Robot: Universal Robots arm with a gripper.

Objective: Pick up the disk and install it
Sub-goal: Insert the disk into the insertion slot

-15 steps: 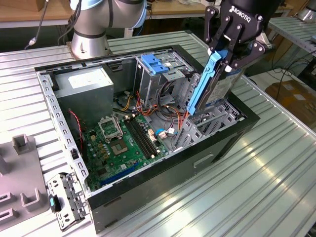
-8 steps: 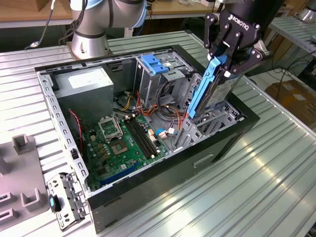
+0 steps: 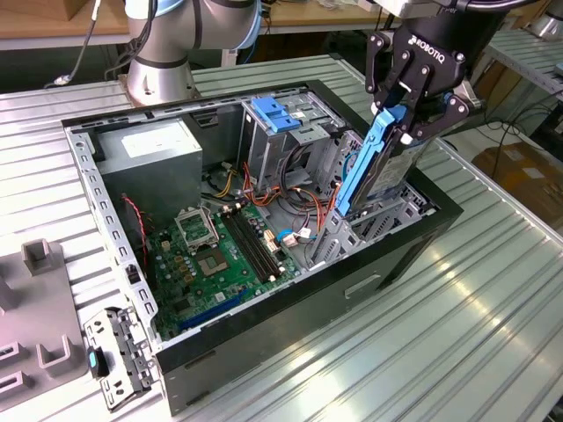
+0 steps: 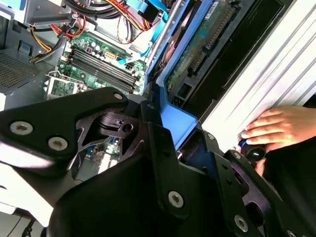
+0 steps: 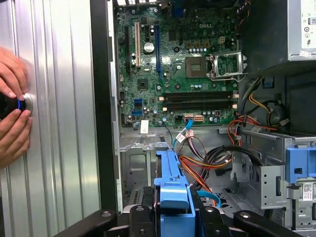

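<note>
The disk (image 3: 380, 167) stands on edge in the upper part of the frame, toward the exterior view's right. Its lower end meets the drive bay (image 3: 387, 215), and the pincer (image 3: 398, 119) is clamped on it. Best kept square to the bay, pressed straight, clear of the cables (image 3: 305, 199).

disk (image 3: 389, 176) label hidden, hand (image 5: 12, 140) cut off

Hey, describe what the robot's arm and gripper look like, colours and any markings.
The arm is silver-grey metal with pale blue joint caps, on a round base. The gripper is black, with angular linked fingers joined by silver screws, and white lettering across its body.
</note>
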